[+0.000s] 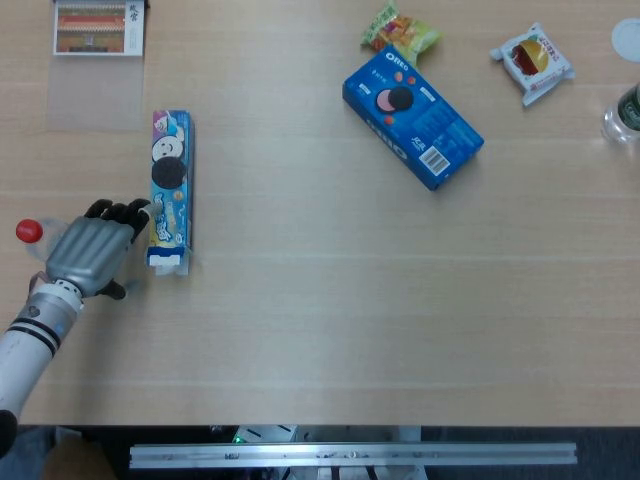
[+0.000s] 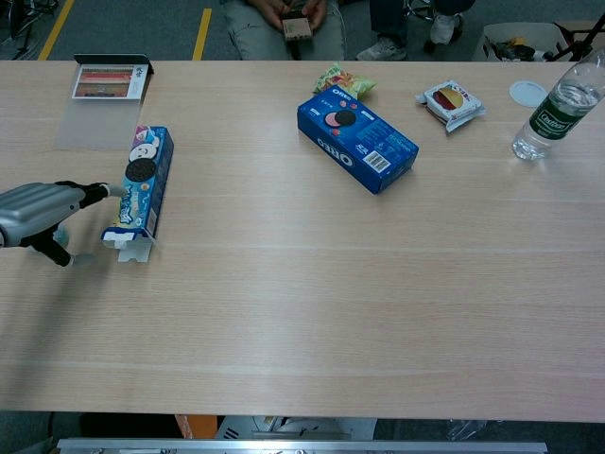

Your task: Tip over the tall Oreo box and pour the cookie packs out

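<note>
The table [image 1: 330, 300] is showing a pale wood grain, light beige with faint streaks; the tall cookie box [image 1: 169, 190] is wearing light blue with a purple end, a black sandwich cookie printed on it and a white flap at the other end; the wide box [image 1: 412, 116] is showing deep blue with white lettering, a dark cookie and a pink one; the left hand [image 1: 88, 255] is gleaming silver-grey with black fingers [image 1: 118, 211]; the bottle cap [image 1: 29, 231] beside it is showing red; the snack bag [image 1: 399, 29] is showing green and yellow; the small packet [image 1: 533, 61] is showing white with red and yellow; the clear bottle [image 2: 556, 106] is wearing a green label; the card [image 1: 98, 27] is showing red and white.
</note>
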Controlling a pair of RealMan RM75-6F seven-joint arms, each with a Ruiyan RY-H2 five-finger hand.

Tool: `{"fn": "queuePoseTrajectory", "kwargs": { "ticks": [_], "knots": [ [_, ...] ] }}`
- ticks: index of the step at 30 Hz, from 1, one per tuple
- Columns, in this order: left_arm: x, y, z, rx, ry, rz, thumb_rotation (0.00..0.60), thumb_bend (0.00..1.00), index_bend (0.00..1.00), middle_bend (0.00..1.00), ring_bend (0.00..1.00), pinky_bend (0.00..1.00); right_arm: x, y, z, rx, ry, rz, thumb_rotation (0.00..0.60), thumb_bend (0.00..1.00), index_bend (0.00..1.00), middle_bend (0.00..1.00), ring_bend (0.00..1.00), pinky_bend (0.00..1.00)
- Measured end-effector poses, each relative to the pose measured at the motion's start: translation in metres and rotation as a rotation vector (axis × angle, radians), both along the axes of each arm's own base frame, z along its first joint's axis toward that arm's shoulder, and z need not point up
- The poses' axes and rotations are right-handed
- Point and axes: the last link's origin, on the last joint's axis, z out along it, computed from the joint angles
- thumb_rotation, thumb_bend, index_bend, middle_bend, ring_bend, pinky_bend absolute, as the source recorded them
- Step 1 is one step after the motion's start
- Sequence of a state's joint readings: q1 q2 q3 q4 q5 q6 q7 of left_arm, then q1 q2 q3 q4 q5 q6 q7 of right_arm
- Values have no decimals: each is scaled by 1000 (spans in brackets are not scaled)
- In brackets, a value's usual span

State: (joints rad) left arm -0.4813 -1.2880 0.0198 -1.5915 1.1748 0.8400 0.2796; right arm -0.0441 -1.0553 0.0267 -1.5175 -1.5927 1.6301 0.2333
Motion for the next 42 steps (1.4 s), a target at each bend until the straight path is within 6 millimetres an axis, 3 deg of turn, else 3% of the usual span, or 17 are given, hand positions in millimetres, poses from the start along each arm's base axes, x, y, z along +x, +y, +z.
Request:
{"fn": "queuePoseTrajectory", "kwargs": {
  "ticks": [8, 20, 25, 30, 36, 42],
  "knots": [
    [9, -9, -8, -50, -5, -21, 600, 270, 35, 113, 137, 92, -2, 1, 0, 0, 0, -5, 600, 183, 359, 401, 393, 418],
    [56, -20, -34, -159, -87, -122, 600, 270, 35, 112, 138, 93, -4, 3, 2, -10, -6, -10, 600, 183, 359, 401, 393, 417],
    [72, -14, -39, -157, -105, -161, 600, 270, 35, 104, 137, 92, -6, 5, 3, -16, -9, -17, 600, 183, 359, 401, 393, 418],
    [79, -6, -27, -96, -118, -182, 600, 270, 35, 101, 137, 92, -7, 5, 3, -17, -13, -14, 600, 183, 359, 401, 393, 418],
    [78, 12, -11, 4, -110, -238, 600, 270, 35, 83, 135, 92, -6, 5, 2, -13, -16, -7, 600, 183, 359, 401, 393, 418],
    [76, 36, -8, 45, -49, -305, 600, 270, 35, 66, 116, 92, -4, 7, 3, -16, -15, -1, 600, 184, 359, 401, 393, 418]
  ]
}}
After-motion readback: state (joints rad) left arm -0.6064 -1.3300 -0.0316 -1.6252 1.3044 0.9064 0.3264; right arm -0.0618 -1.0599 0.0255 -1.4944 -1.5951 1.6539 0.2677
